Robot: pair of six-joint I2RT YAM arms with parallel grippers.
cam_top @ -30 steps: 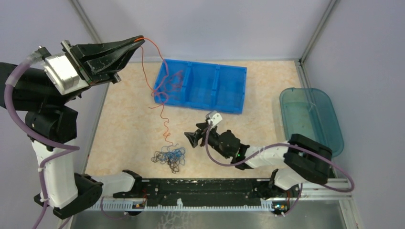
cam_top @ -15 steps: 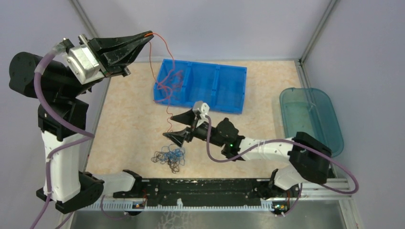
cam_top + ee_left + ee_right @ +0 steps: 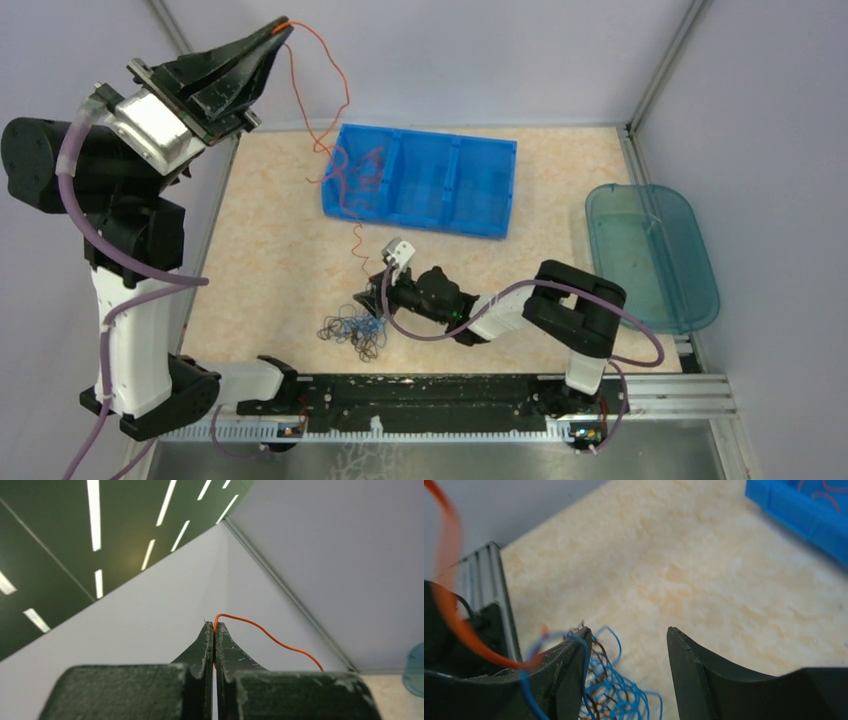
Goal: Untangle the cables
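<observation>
Up high, left hand [image 3: 215,626] pinching 1 orange cable [image 3: 270,637], right hand [image 3: 629,636] agape at 1 clump [image 3: 616,696]

Even bright light; near wire blurred

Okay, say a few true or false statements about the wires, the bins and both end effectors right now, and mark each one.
1. The left end effector is shut on the orange wire. True.
2. The right end effector is shut on a blue wire. False: its fingers stand apart, low beside the tangled clump.
3. The red wires lie in the rightmost compartment of the blue bin. False: they lie in its leftmost compartment.
4. The teal tray sits to the right of the blue bin. True.
5. The tangled clump lies inside the teal tray. False: it lies on the table, nearer than the blue bin.
</observation>
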